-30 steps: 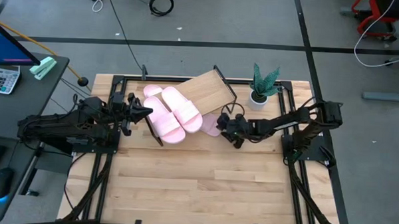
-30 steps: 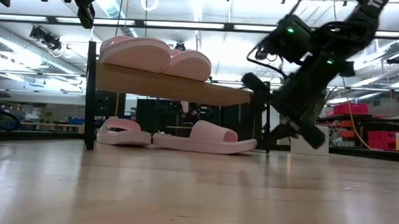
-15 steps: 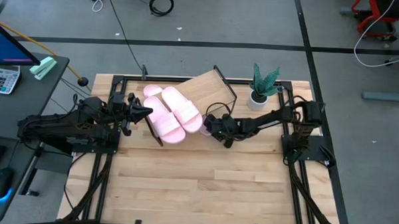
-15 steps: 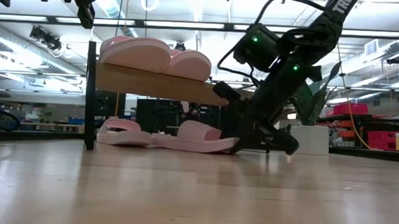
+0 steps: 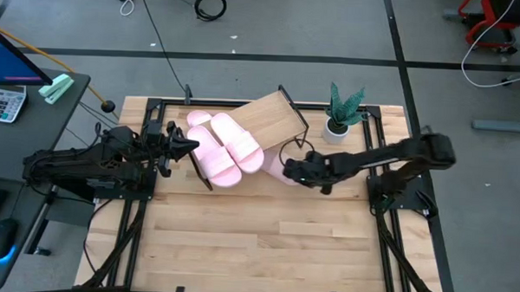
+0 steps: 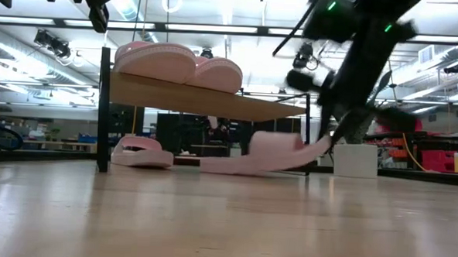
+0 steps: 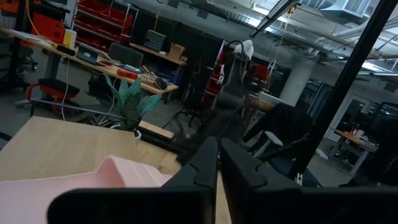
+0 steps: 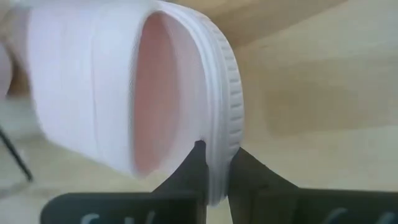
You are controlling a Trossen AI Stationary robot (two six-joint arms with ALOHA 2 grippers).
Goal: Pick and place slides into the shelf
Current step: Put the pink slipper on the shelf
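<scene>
Slide (image 6: 267,153) now tilted in right pincer (image 5: 287,170)

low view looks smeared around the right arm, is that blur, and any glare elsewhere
Low view: the right pincer and its arm are motion-smeared, while the shelf stays crisp against bright ceiling lights. Right wrist view: the gripped slide is soft and washed out. High view: evenly lit, no glare.

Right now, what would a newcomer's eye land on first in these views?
Probably the right pincer, beside the shelf, shut on the edge of a pink slide and tilting it up off the tabletop. Next, the two slides on the shelf, and one more lying beneath it. The left pincer waits at the shelf's left end.
</scene>
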